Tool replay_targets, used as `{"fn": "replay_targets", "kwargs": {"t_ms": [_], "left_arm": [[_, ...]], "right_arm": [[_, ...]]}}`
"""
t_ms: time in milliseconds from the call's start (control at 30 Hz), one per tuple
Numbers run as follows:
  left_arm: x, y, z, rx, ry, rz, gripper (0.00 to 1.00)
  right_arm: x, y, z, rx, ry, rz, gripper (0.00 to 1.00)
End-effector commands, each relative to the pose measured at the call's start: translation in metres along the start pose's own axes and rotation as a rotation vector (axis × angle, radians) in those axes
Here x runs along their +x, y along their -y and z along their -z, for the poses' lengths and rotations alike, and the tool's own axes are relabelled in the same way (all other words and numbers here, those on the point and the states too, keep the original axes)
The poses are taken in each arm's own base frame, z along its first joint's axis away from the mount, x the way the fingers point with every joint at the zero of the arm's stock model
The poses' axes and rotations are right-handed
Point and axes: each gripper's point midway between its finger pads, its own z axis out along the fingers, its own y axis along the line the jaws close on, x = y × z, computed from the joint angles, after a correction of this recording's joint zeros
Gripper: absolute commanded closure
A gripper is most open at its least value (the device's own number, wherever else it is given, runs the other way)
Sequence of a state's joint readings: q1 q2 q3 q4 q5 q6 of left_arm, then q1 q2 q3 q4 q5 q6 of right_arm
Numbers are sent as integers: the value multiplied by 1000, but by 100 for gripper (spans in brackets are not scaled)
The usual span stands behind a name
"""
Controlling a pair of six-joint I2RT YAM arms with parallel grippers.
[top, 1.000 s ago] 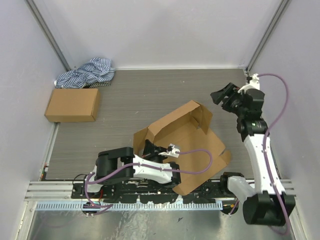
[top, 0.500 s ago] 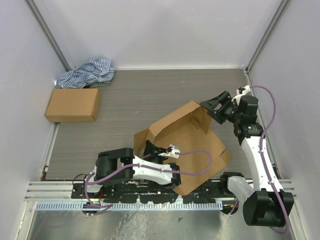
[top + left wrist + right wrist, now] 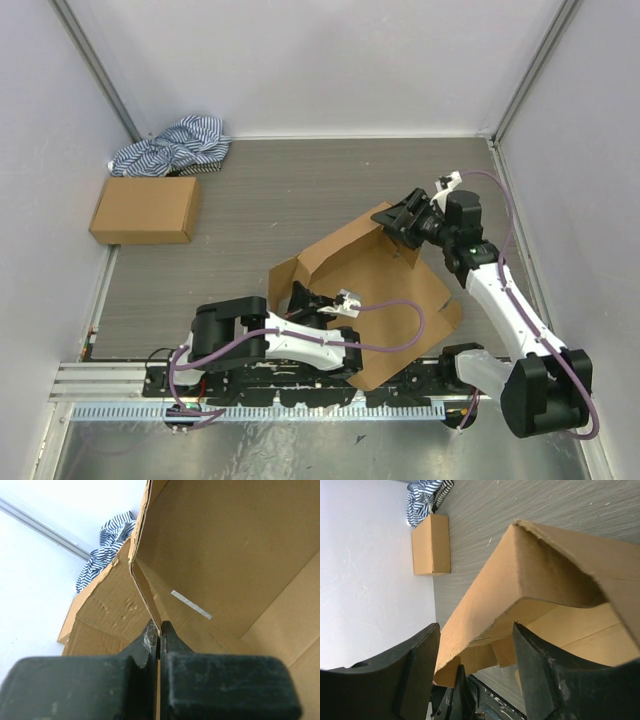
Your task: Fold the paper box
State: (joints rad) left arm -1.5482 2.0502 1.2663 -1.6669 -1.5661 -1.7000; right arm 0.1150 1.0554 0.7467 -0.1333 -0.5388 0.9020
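Note:
The paper box (image 3: pixel 375 275), plain brown cardboard, lies half folded right of centre, with its back wall and a side flap raised. My left gripper (image 3: pixel 299 294) is shut on the thin edge of the box's left side flap. In the left wrist view the cardboard edge (image 3: pixel 146 587) runs straight down between the closed fingers (image 3: pixel 159 627). My right gripper (image 3: pixel 400 221) is open at the box's far right corner. In the right wrist view its fingers (image 3: pixel 475 626) straddle the raised wall (image 3: pixel 485 605), with a gap on each side.
A sealed oblong brown carton (image 3: pixel 146 209) sits by the left wall. A blue-and-white striped cloth (image 3: pixel 173 146) is bunched behind it in the back left corner. White walls close in the table on three sides. The arm bases and rail run along the near edge.
My right arm has swung left from beside the right wall to the box's raised far corner, and its jaws now straddle the wall. The left arm and its grip have not moved.

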Motion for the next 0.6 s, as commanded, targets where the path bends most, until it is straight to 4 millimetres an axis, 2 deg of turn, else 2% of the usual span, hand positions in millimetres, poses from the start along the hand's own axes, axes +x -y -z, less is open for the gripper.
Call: {"fn": "replay_targets", "kwargs": {"t_ms": [0,100,167,333,400,567], "left_arm": [[-29,-6,-2,29,128,-43,96],[-29,-7,-2,28,125,-40,95],[-29,-8,-2,28,123,-38,95],[-31,-11,1,30,115,-22,86],[-33,-13,5,36,114,-5,67],[-39,-17,16,60,116,27,37]], "right_arm": [[-6,-19,-12,-54,50,38,38],[-3,-18,-17,-53,47,27,48],[-3,-17,-18,-43,52,24,59],[-3,-13,-19,-25,54,19,85],[-3,-12,-20,-20,56,17,89],[-3,-10,-21,-22,61,12,93]]}}
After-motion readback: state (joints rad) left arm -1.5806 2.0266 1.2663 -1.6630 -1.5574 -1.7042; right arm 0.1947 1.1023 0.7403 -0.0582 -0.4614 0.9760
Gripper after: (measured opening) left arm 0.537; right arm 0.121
